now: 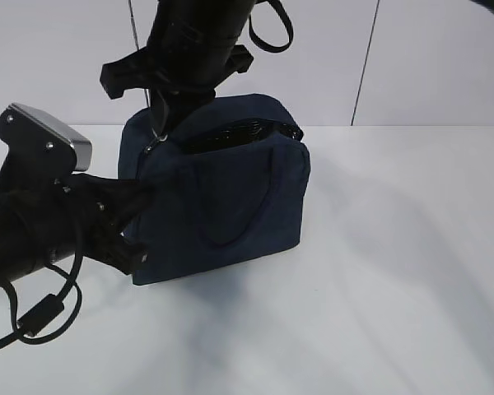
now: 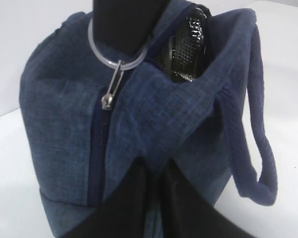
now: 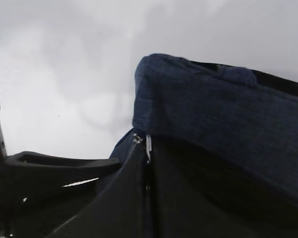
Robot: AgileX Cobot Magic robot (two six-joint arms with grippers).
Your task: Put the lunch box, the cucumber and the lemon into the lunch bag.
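The navy lunch bag (image 1: 230,197) stands upright on the white table, its top partly open on a shiny black lining (image 2: 186,49). At the bag's lower left side, my left gripper (image 2: 156,166) is shut, pinching a fold of the fabric. My right gripper (image 1: 160,123) comes down from above onto the bag's top left corner. It is shut on the zipper's ring pull (image 2: 116,57), which circles one of its fingers (image 2: 124,25). The lunch box, the cucumber and the lemon are out of view.
A loop handle (image 2: 253,148) hangs down the bag's front face. The left arm (image 1: 33,239) with its cable lies low at the left of the table. White table (image 1: 395,288) spreads to the right of and in front of the bag, with a white wall behind.
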